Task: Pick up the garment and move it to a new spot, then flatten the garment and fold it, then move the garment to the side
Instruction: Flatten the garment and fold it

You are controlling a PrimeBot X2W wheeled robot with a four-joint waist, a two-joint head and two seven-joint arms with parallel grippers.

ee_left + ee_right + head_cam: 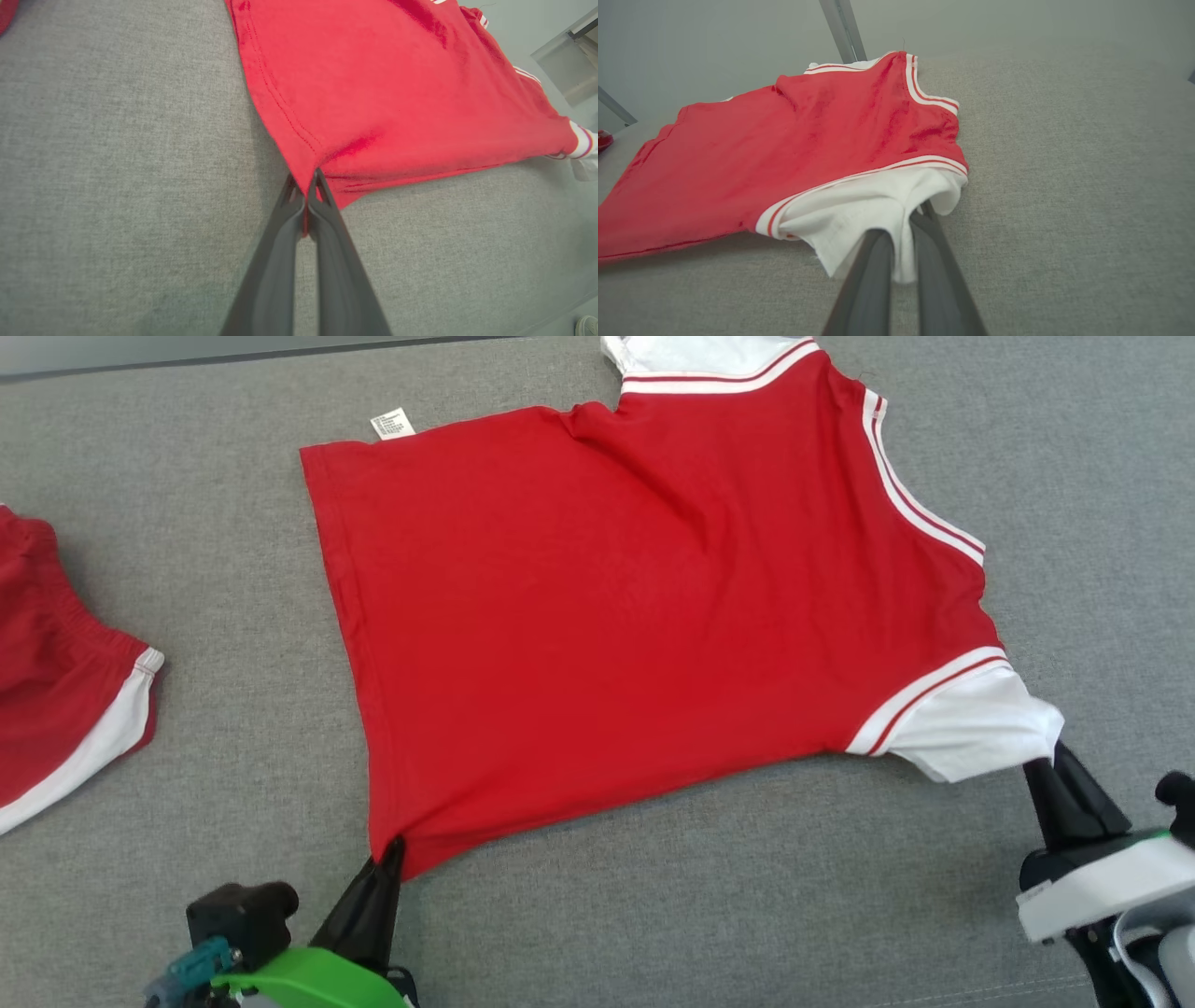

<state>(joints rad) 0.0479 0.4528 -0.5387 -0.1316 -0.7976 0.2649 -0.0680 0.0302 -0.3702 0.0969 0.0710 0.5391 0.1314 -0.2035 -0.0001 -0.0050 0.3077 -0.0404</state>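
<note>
The garment (635, 616) lies spread on the grey surface (747, 915), just ahead of both grippers. The left gripper (387, 859) is pinched closed on its near hem corner. The right gripper (1050, 770) is clamped on the near white sleeve (971, 728), whose cloth drapes over and hides the fingertips. Bare surface lies behind both grippers and outward of the right one. Outward of the left one, well apart, a second red garment (56, 691) is cut off by the picture's edge. The far sleeve (700, 350) is also cut off. The garment's long axis runs from gripper to gripper, hem at the left, shoulders at the right.
</note>
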